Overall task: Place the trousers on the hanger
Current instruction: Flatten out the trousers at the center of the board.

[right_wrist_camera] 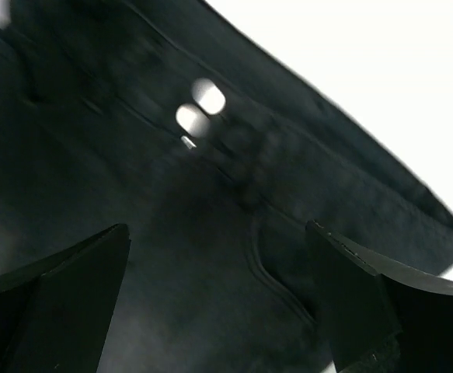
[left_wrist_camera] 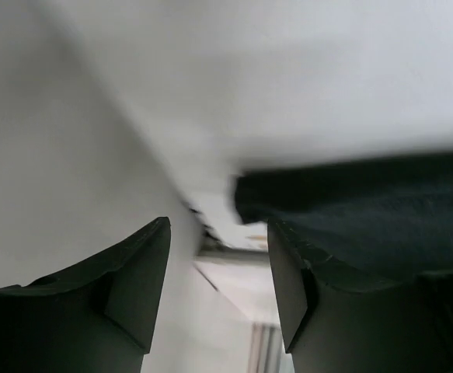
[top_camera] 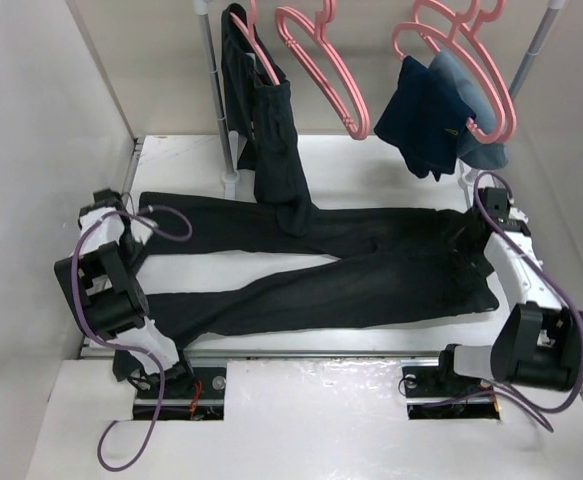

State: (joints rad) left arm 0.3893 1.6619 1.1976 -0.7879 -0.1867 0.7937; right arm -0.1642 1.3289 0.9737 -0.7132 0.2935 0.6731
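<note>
Below the right fingers point(right_wrist_camera: 55, 303), spread wide, lies the waistband point(right_wrist_camera: 234, 155) of long black matte fabric trousers point(top_camera: 371, 270): floppy, probably best pinched there; left fingers point(left_wrist_camera: 133, 287) gape too.

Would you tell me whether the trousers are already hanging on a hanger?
No, the trousers lie spread flat on the table, with both legs stretched out across it.

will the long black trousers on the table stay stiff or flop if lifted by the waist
Probably floppy: the long black fabric trousers lie flat and creased on the white table, and the dark pair draped on a pink plastic hanger hangs limp. Lifted by one end, the legs would likely trail.
</note>
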